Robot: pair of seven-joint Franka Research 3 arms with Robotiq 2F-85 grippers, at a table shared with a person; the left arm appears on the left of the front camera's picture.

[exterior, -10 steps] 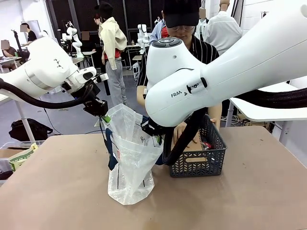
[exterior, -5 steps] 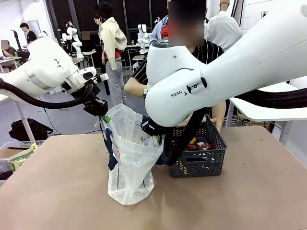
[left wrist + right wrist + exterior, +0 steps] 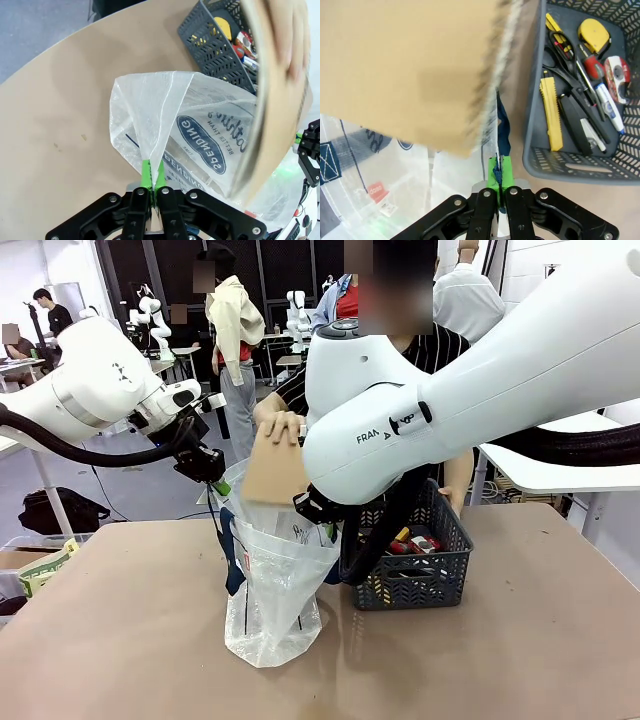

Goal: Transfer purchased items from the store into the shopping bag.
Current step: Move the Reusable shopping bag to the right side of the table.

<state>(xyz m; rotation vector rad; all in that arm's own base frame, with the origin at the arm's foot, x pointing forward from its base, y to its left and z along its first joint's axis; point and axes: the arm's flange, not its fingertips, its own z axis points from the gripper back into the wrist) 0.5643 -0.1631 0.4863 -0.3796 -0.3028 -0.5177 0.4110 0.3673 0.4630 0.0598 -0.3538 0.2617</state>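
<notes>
Hand, in basket a second ago, is bringing tan notebook over bag while left gripper and right gripper are clamping its rim.

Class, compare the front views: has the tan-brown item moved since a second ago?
Yes. The tan-brown item left the basket, going up and leftward; a person's hand holds it over the shopping bag.

Translucent white crinkly plastic bag with navy handles, navy oval lettering, small red mark. Plain tan-brown flat spiral-bound notebook. Dark grey lattice plastic basket of yellow, red, black small goods. Black left gripper, black right gripper, green-padded.
</notes>
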